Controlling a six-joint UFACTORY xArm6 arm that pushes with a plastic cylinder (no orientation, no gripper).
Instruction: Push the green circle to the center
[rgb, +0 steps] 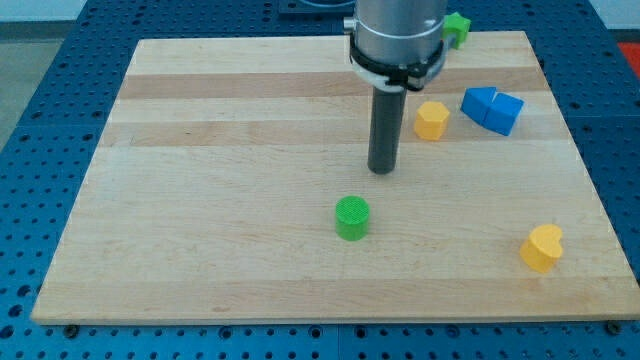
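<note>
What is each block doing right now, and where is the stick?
green circle: flat on the board, near the middle, alone.
my tip: just above the green circle in the view, apart from it.
yellow block: beside the blue block.
yellow heart: bottom right, alone.
green block: top edge, partly hidden.

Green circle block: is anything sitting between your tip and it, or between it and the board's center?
Nothing visible. My tip is just above and slightly right of the green circle block, with bare wooden board between them. The yellow hexagonal block, blue block and yellow heart-shaped block all lie off to the view's right.
</note>
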